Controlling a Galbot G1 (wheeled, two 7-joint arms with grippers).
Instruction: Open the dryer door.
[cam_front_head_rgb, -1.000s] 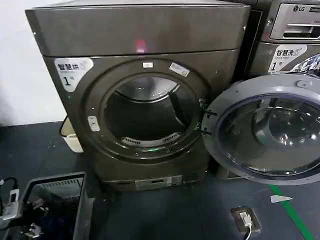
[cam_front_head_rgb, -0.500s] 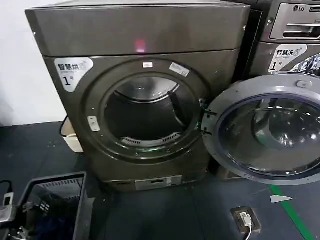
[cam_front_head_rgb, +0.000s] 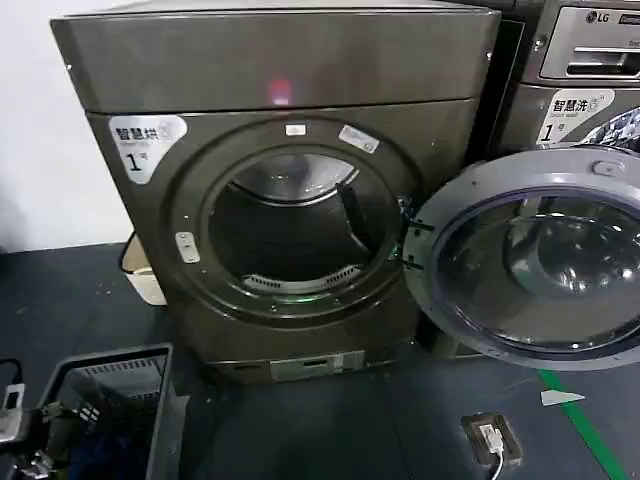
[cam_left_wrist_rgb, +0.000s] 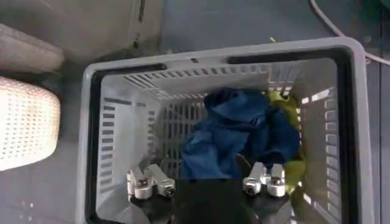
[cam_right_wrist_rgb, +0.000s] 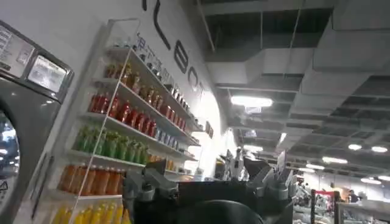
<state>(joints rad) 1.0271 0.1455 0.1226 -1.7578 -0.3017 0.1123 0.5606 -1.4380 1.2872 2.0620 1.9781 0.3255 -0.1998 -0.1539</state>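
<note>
The dryer door (cam_front_head_rgb: 545, 265) stands swung wide open to the right of the dark bronze-grey dryer (cam_front_head_rgb: 280, 60). Its grey inner face and dark glass bowl face me. The round drum opening (cam_front_head_rgb: 290, 225) is uncovered. My left gripper (cam_front_head_rgb: 35, 435) hangs at the lower left, over a grey basket (cam_left_wrist_rgb: 116, 79). In the left wrist view this left gripper (cam_left_wrist_rgb: 207, 173) is open, its fingers spread above blue cloth (cam_left_wrist_rgb: 237, 134), holding nothing. My right gripper (cam_right_wrist_rgb: 204, 176) is open and points up into the room, far from the door.
A lighter LG machine (cam_front_head_rgb: 590, 40) stands behind the open door. A cream bin (cam_front_head_rgb: 140, 275) sits left of the dryer. A floor socket (cam_front_head_rgb: 490, 437) and green tape line (cam_front_head_rgb: 580, 420) lie at front right. Shelves of bottles (cam_right_wrist_rgb: 116, 115) show beside the right gripper.
My left gripper has shifted a little toward the lower left edge above the basket. The door and the dryer have not moved.
</note>
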